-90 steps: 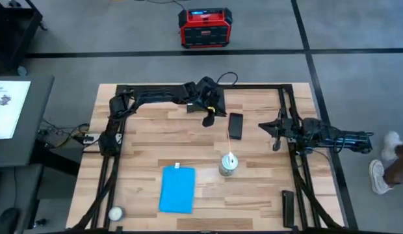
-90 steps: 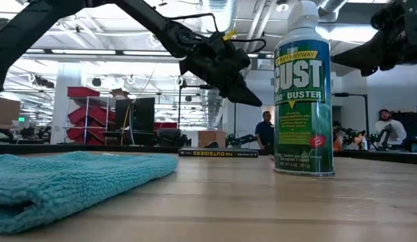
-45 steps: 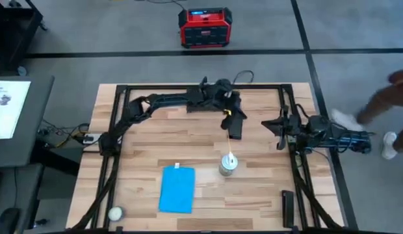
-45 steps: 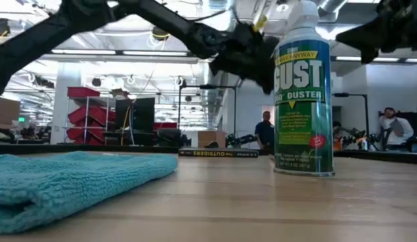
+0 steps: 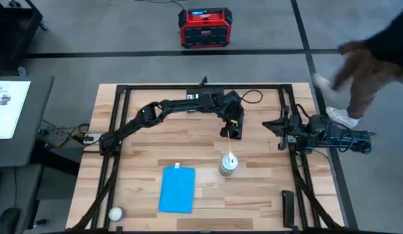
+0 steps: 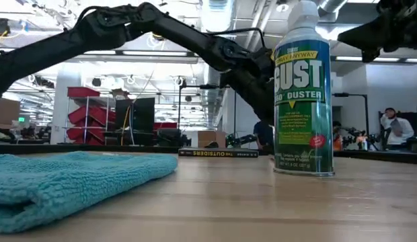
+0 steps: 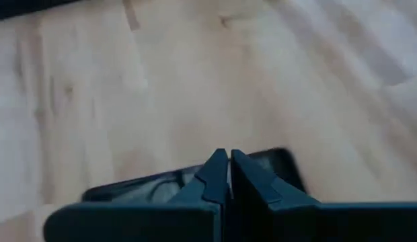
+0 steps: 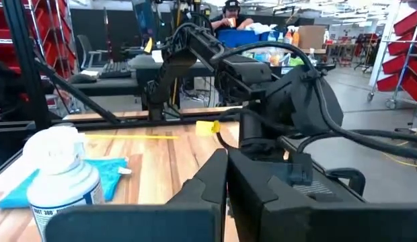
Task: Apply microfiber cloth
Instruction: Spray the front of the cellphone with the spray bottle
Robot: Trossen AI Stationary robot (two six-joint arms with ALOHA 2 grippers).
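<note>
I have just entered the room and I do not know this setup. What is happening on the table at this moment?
The left gripper, with its fingers shut, is reaching over the phone near the far middle of the table. It is not holding anything. The blue microfiber cloth lies flat and untouched at the near side, beside a duster can. The right gripper, also shut, waits at the right side. A person is passing beyond the table.
</note>
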